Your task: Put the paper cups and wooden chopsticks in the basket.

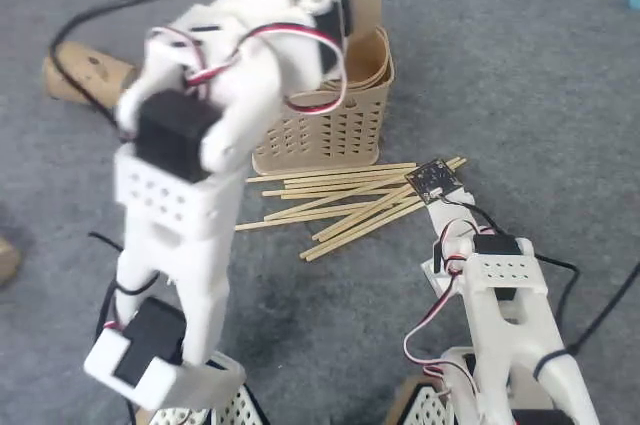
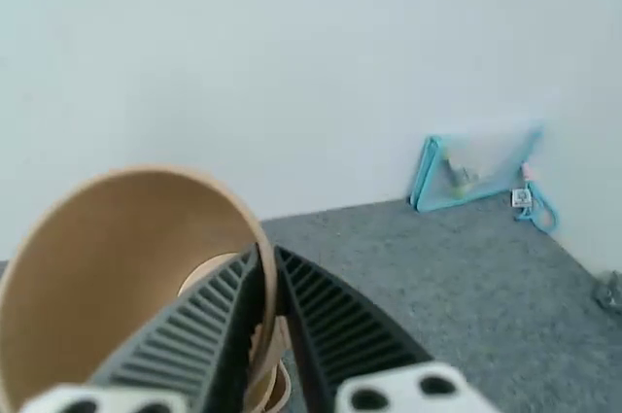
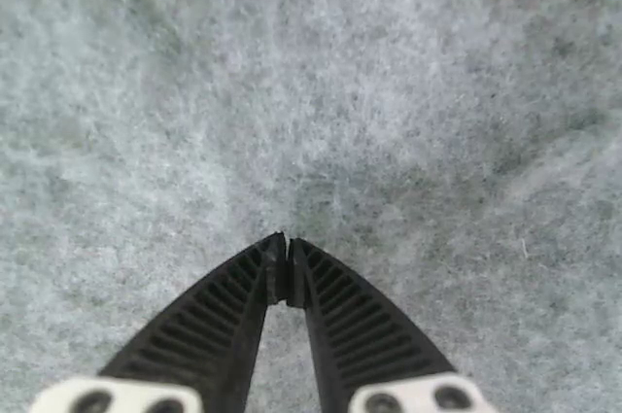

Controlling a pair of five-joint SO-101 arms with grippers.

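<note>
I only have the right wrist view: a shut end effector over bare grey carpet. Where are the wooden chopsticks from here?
Observer: The wooden chopsticks lie loose on the carpet just in front of the basket, close beside the right arm's wrist in the high view.
Operator: And the left arm?
Observer: The left end effector is shut on the rim of a paper cup, raised by the top of the basket.
Operator: Any cups outside the basket?
Observer: Yes, a second paper cup lies on its side on the carpet, left of the basket in the high view.
</note>
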